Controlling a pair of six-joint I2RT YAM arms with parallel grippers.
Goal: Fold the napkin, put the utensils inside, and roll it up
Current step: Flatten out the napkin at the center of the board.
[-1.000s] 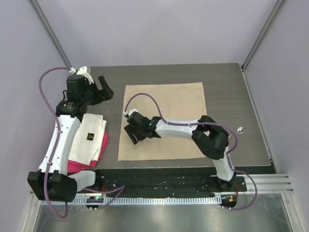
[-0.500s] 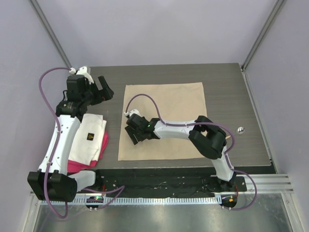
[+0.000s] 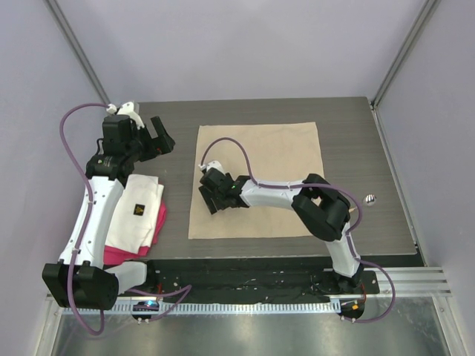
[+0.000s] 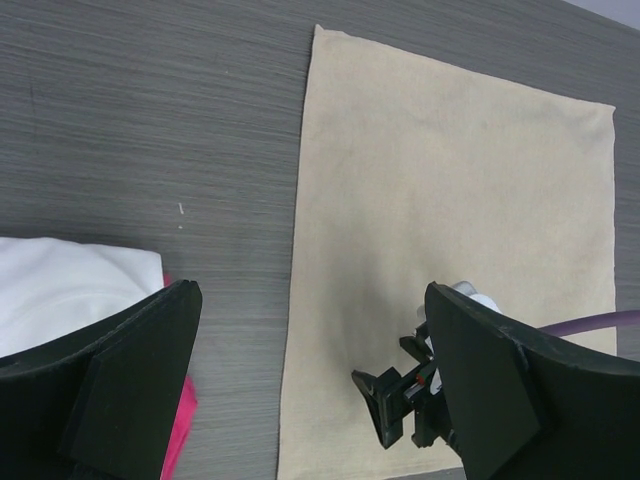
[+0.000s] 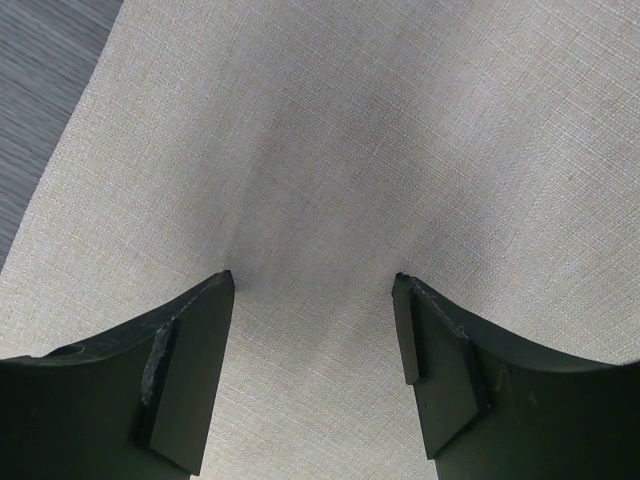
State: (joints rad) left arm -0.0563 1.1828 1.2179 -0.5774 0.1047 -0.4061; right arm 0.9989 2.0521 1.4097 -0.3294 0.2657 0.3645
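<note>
- top view: the napkin (image 3: 256, 182) lies flat and unfolded at mid-table. it is near-square, with sides running 12-to-6 and 3-to-9, so it has no clear long axis. nothing is folded, loaded or rolled, so all three steps remain.
- top view: the spoon (image 3: 369, 198) sits on the bare table (image 3: 356, 133) at the napkin's 3 o'clock, well apart. only its bowl shows, so i cannot tell its heading.
- left wrist view: the left gripper (image 4: 310, 300) is wide and empty, raised off the napkin's 10 o'clock corner.
- right wrist view: the right gripper (image 5: 315, 280) is fairly wide. both tips are down on the napkin's 8 o'clock area, the weave is dimpled between them, and nothing is pinched.
</note>
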